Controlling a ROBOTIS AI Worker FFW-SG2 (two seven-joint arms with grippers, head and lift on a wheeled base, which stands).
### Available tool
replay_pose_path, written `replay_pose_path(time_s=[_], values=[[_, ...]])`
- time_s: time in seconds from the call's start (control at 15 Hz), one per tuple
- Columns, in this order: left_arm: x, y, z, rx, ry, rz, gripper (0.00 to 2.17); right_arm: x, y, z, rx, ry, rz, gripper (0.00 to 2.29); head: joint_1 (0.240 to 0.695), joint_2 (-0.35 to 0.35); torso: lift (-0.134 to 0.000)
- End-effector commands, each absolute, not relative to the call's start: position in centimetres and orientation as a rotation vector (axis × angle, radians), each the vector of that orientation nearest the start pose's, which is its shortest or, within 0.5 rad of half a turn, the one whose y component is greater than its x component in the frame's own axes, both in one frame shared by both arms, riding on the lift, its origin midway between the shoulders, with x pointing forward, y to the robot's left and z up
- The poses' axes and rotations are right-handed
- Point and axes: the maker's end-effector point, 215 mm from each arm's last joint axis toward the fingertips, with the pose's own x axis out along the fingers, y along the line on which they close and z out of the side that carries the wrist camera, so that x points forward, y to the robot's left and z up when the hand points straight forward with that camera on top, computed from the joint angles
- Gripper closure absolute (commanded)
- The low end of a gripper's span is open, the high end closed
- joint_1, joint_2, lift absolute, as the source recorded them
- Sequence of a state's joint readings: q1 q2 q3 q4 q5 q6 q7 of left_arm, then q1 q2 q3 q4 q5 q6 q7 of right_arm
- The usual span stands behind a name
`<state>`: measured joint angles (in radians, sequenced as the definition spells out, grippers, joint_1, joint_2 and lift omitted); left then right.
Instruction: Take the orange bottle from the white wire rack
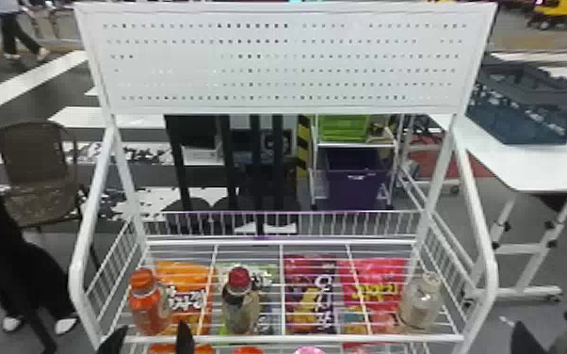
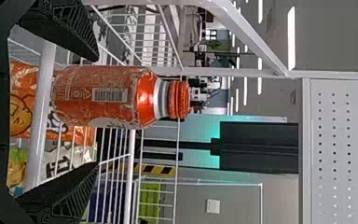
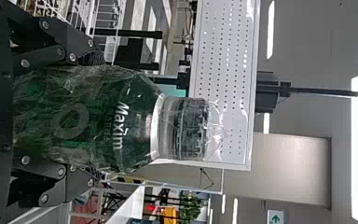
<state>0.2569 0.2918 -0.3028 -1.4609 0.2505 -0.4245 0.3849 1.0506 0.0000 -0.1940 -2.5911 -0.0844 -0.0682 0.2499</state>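
- So this is the line-up step for grabbing the orange bottle (image 1: pixel 148 306), as far as I can judge from where I'm standing. It isn't gripped.
- Bottle's upright on the white wire rack (image 1: pixel 80 254), around 8 o'clock on the shelf if 12 is the far side.
- Left gripper (image 2: pixel 96 112) is spread wide, one finger either side of the bottle, with a gap to each. Tips are right by the front rail (image 1: pixel 296 338).
- Next move, I reckon: ease forward toward 12 until the bottle sits deeper between the fingers, close up, then lift well over that rail (clipping it looks like the obvious way to mess this up).
- Right gripper (image 3: pixel 93 116) has its fingers closed around a green bottle (image 3: pixel 126 112) in crinkly clear wrap, off at the robot's 4 o'clock.
- Same shelf: a red-capped bottle (image 1: pixel 240 301) near 6:30 and a pale clear one (image 1: pixel 420 301) near 4. Snack bags (image 1: pixel 311 296) show through the wires, seemingly a level down.
- Rest of the room: perforated white panel (image 1: pixel 287 61) up top at 12, purple bin (image 1: pixel 353 183) beyond it, brown chair (image 1: pixel 35 169) at 10, white table (image 1: pixel 532 164) with a dark crate (image 1: pixel 532 108) at 2.
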Motion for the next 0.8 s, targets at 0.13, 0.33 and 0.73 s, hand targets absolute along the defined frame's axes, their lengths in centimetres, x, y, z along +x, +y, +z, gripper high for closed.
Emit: replay_pose_path(time_s=[0.13, 0.33, 0.73], values=[[49.2, 26.5, -43.5, -0.02, 0.007, 0.124, 0.08, 31.0, -24.4, -21.8, -0.094, -0.035, 0.151, 0.83, 0.499, 0.0, 0.0], [51.0, 27.2, -43.3, -0.011, 0.015, 0.129, 0.08, 31.0, -24.7, -21.9, -0.1, -0.028, 0.147, 0.83, 0.499, 0.0, 0.0], [52.9, 27.6, -45.0, 0.011, 0.055, 0.126, 0.45, 30.9, -25.5, -22.1, -0.116, -0.02, 0.136, 0.83, 0.499, 0.0, 0.0]])
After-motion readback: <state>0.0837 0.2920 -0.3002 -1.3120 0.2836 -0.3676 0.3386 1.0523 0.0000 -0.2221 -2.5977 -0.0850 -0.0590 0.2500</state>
